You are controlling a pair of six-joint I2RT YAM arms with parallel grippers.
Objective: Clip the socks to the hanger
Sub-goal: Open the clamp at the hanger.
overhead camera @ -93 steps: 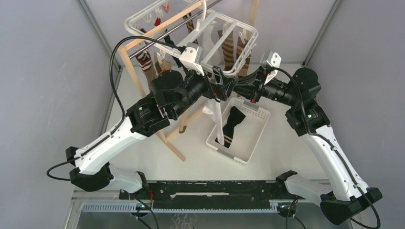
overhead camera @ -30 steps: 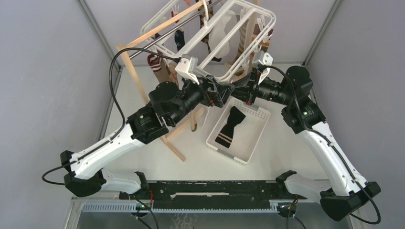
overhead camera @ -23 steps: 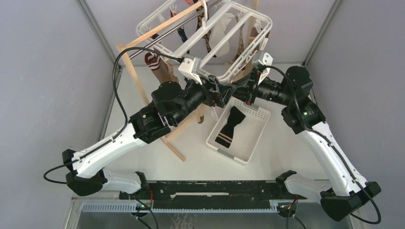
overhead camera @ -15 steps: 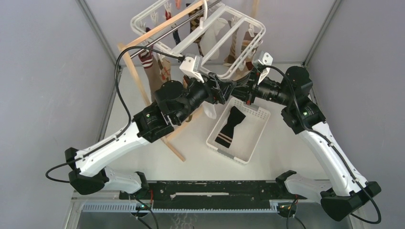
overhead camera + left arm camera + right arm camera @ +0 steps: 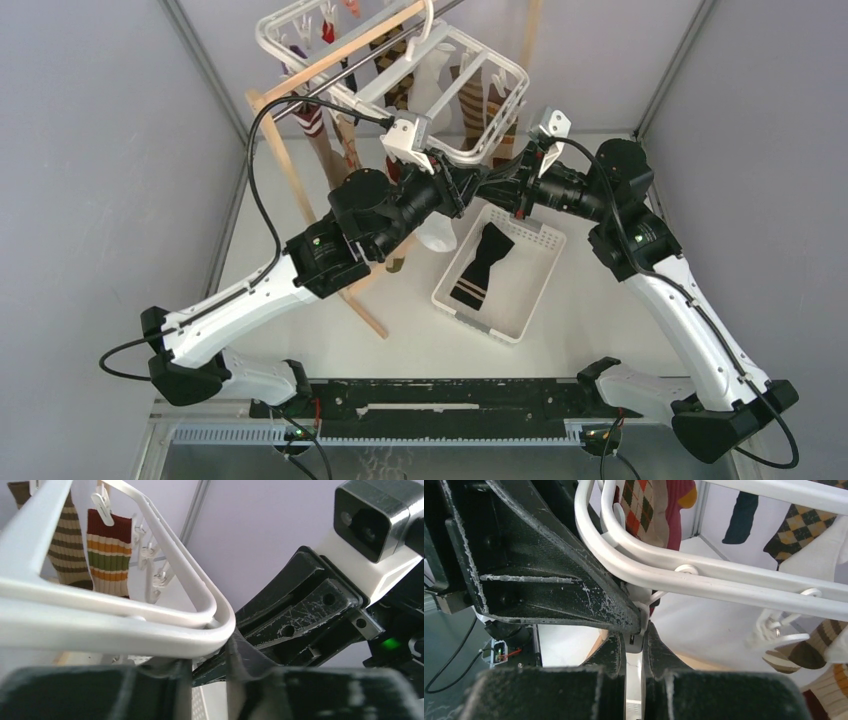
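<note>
The white hanger (image 5: 470, 156) hangs over the table's back with several socks clipped on, among them a striped one (image 5: 107, 555) and an argyle one (image 5: 639, 505). A white sock (image 5: 437, 232) dangles below its near corner. Both grippers meet at that corner. My right gripper (image 5: 635, 635) (image 5: 502, 180) is shut on a small white clip tab under the rim (image 5: 724, 580). My left gripper (image 5: 210, 652) (image 5: 462, 187) has narrowed jaws with a gap. The rounded corner (image 5: 125, 640) lies across its fingertips, and whether it is pinched is unclear. A black sock (image 5: 483, 262) lies in the basket.
The wooden stand (image 5: 280, 150) that carries the hanger slants across the left back, partly behind my left arm. A white slotted basket (image 5: 541, 288) sits on the table under the grippers. Grey walls close in on both sides.
My left jaws have narrowed from wide open around the hanger's near corner. The hanger has swung to the left. My right gripper has kept its hold and hardly moved.
</note>
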